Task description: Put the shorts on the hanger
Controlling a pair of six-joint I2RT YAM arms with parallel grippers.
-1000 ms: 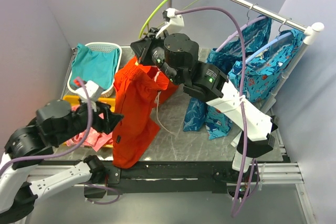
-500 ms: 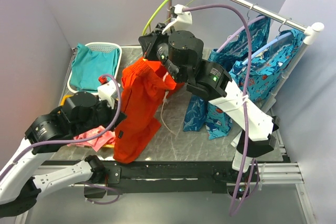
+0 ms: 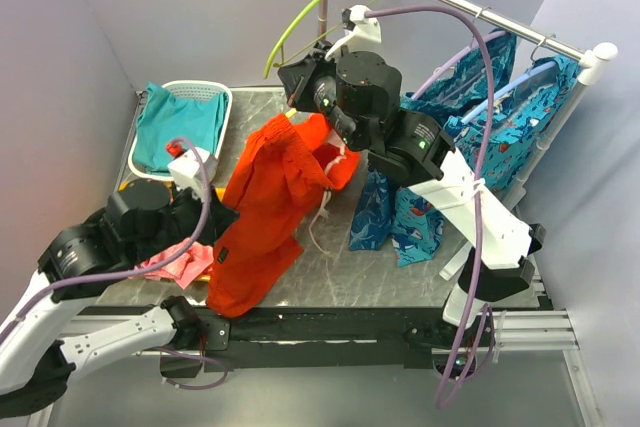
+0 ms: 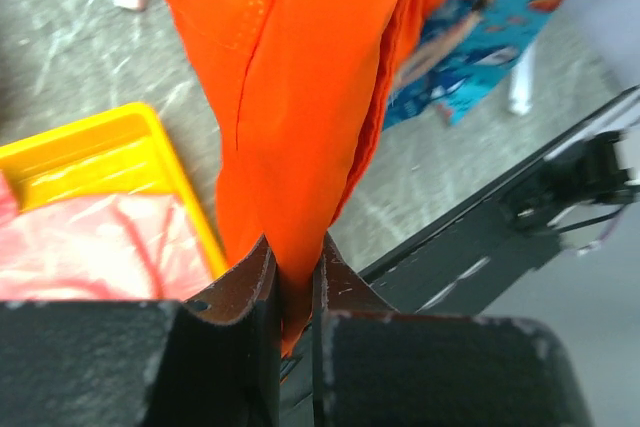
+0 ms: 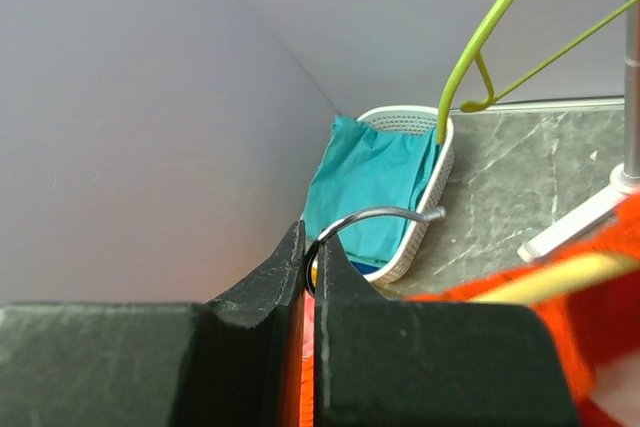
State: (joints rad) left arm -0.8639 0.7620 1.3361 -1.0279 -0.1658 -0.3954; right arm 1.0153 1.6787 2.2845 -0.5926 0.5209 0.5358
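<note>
The red-orange shorts (image 3: 270, 207) hang in a long fold from my right gripper (image 3: 288, 97) down past the table's front edge. In the right wrist view my right gripper (image 5: 309, 247) is shut on the hanger's metal hook (image 5: 375, 215). A blurred yellow arm of the hanger (image 5: 565, 273) lies in the shorts' fabric (image 5: 590, 342). The rest of the hanger is hidden. My left gripper (image 3: 218, 219) is shut on a lower side fold of the shorts (image 4: 310, 97), with fabric pinched between its jaws (image 4: 297, 267).
A white basket (image 3: 200, 85) holding a teal cloth stands at the back left. A yellow tray (image 4: 100, 147) with a pink cloth (image 4: 90, 247) sits by my left arm. A lime-green hanger (image 3: 300, 17) and teal patterned garments (image 3: 480, 97) hang from the rail at the back right.
My left gripper has closed on the shorts' side fold. My right arm has carried the hook and the shorts' waist to the right and further back.
</note>
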